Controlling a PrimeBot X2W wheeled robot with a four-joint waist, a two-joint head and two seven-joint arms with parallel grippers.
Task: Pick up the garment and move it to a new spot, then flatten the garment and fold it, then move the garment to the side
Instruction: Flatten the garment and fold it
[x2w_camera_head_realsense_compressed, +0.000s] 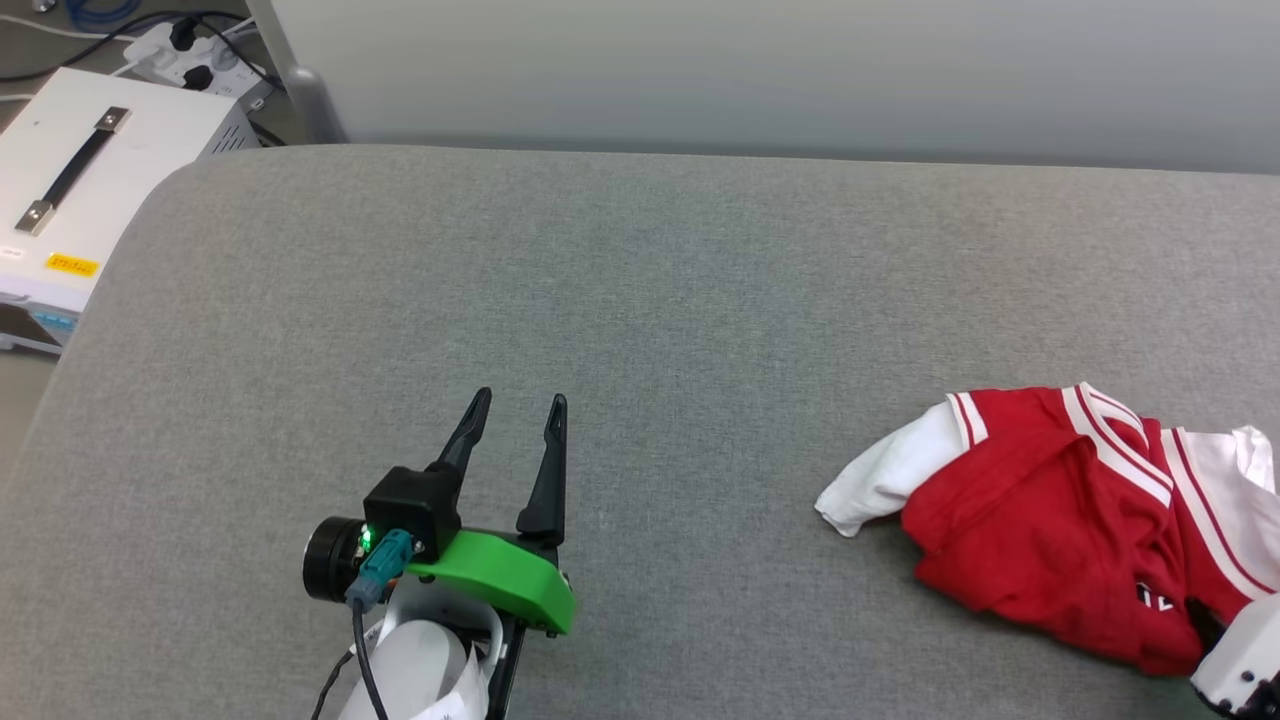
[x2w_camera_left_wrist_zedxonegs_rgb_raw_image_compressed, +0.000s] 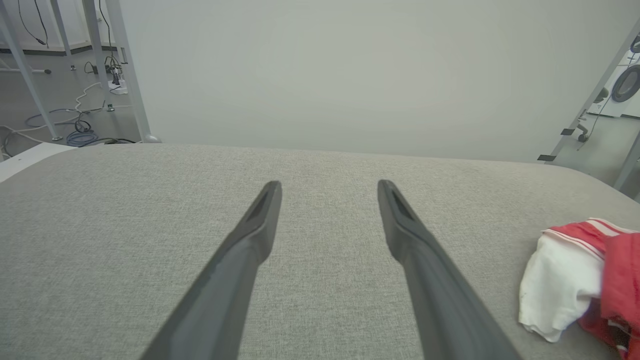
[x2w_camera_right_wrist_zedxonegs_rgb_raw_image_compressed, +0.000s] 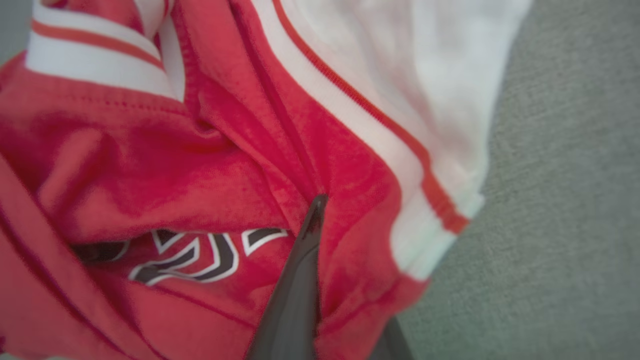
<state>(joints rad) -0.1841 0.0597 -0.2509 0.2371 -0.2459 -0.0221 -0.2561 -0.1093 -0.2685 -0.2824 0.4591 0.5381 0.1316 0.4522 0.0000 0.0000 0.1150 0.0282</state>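
Observation:
The garment (x2w_camera_head_realsense_compressed: 1050, 500) lies crumpled on the right of the grey padded table (x2w_camera_head_realsense_compressed: 600, 300): bright red, with white striped cuffs and a white sleeve hanging out toward the left. Its edge also shows in the left wrist view (x2w_camera_left_wrist_zedxonegs_rgb_raw_image_compressed: 615, 270). In the right wrist view, my right gripper (x2w_camera_right_wrist_zedxonegs_rgb_raw_image_compressed: 327, 207) is shut on a red fold of the garment (x2w_camera_right_wrist_zedxonegs_rgb_raw_image_compressed: 175, 175), just beside a black-and-white print. One dark finger (x2w_camera_right_wrist_zedxonegs_rgb_raw_image_compressed: 300, 280) shows; the other is mostly under cloth. From the head view, that gripper (x2w_camera_head_realsense_compressed: 1205, 618) is at the garment's near right edge. My left gripper (x2w_camera_head_realsense_compressed: 520, 400) (x2w_camera_left_wrist_zedxonegs_rgb_raw_image_compressed: 329, 184) hovers open over bare table, far left of the garment.
A white box with a black handle (x2w_camera_head_realsense_compressed: 90, 170) stands off the table's far left corner, with a power strip and cables (x2w_camera_head_realsense_compressed: 190, 55) behind it. A pale panel runs along the table's far edge. Metal frame legs (x2w_camera_left_wrist_zedxonegs_rgb_raw_image_compressed: 127, 70) stand beyond the far left corner.

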